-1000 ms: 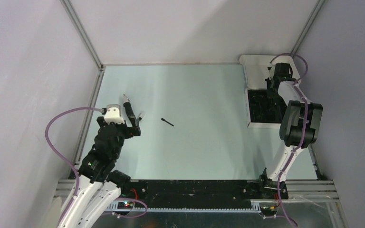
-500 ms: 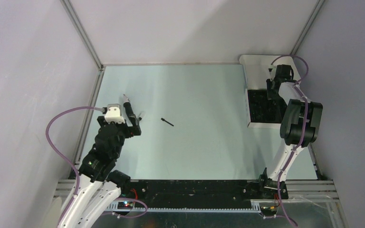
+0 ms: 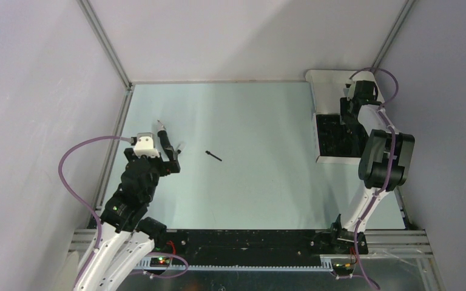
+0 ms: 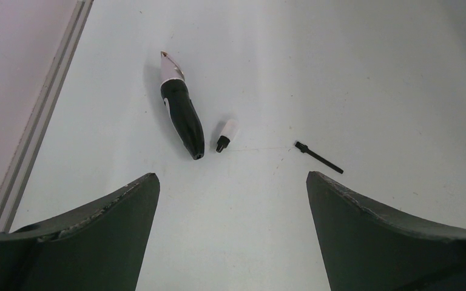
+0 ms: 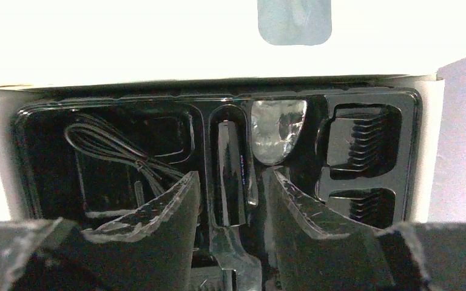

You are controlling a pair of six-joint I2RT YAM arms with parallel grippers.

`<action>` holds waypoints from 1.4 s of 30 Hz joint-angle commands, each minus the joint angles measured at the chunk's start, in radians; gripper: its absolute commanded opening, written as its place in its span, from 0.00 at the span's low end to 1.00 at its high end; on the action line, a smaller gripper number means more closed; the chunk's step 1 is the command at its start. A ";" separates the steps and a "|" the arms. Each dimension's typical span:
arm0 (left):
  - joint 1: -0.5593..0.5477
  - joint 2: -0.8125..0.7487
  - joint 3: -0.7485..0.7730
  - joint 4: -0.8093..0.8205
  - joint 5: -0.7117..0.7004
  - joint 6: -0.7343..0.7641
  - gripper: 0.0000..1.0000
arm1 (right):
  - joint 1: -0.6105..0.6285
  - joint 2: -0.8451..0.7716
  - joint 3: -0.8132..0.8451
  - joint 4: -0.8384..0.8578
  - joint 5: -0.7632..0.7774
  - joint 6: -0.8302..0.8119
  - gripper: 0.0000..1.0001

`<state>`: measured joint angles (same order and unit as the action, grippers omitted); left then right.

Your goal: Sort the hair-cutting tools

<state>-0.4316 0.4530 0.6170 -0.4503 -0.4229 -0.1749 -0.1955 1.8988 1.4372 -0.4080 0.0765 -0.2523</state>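
The left gripper (image 4: 232, 177) hangs wide open and empty over the table (image 4: 370, 73), with 3 loose tools ahead of it. The trimmer body (image 4: 182, 121) lies flat, silver tip pointing away. It looks like rigid, smooth plastic, light but tapered, so it may slide out of a pinch near either end. The thick black middle, gripped across its width, seems the safest hold. Just beside its rear end lies a short piece (image 4: 224, 136) with a pale end, tiny and likely to roll or skitter. Off to the right, apart from both, is the thin stick (image 4: 318, 157) – very low on the table, so the fingers would have to close almost at the surface, across its middle.

The right gripper (image 5: 232, 174) sits over the black tray (image 5: 418, 151) of the white box (image 5: 158, 42). Its jaws are part-way apart, one on each side of a narrow slot, and clamp nothing I can see. 2 combs (image 5: 361, 142) sit in the right-hand pockets and a thin cable (image 5: 115, 151) in the left.

The tray is black on black and glossy – whether the long dark shape in the slot is a tool or only the moulding I cannot tell. Its near edge is cut off by the fingers, and from above the arm hides part of it.
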 commanded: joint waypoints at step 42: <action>-0.004 0.007 -0.004 0.039 0.009 0.017 0.98 | 0.027 -0.137 -0.009 -0.060 -0.120 0.221 0.21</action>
<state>-0.4320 0.4519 0.6170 -0.4492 -0.4152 -0.1749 -0.2222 1.8980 1.4300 -0.4637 -0.0082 -0.0959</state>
